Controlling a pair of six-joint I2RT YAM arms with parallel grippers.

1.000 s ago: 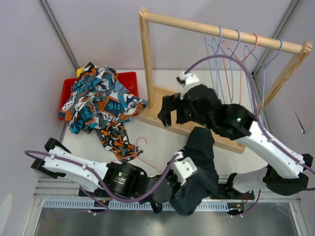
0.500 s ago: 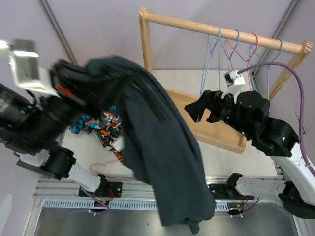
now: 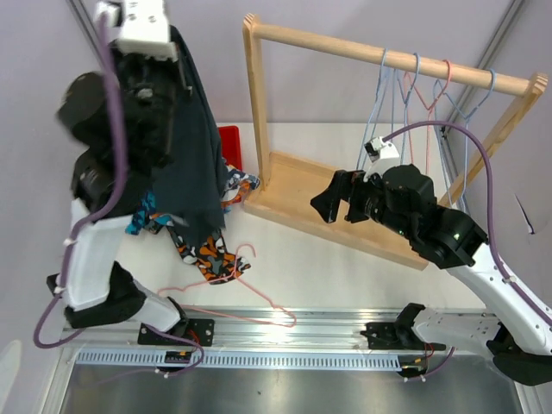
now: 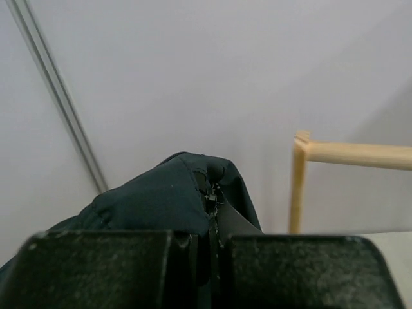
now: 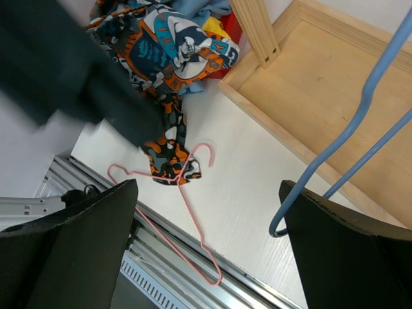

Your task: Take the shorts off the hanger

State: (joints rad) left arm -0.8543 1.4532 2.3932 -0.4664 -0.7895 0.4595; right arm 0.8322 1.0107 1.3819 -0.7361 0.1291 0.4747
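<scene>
Left wrist cam: L end effector is clamped tight on the black shorts. Dark fabric is pinched btwn its two fingers and bunches up just above them. Behind is plain wall, w/ one post of the wooden rack off to the right. Top cam: L arm is reared up high at far left, and the black shorts hang from it in a long limp fold, lower edge dangling over the pile of shorts by the red bin. One patterned pair spills off the pile onto the tabletop, its end lying across the pink hanger, which lies flat near the front edge. R end effector is spread wide and empty, held above the tabletop near the rack's base board, well apart from all the shorts. R wrist cam: a blue hanger sits just beside its right finger, and a yellow pair and a blue pair peek out at the pile's far side. Several wire hangers hang on the rack's top rail.
</scene>
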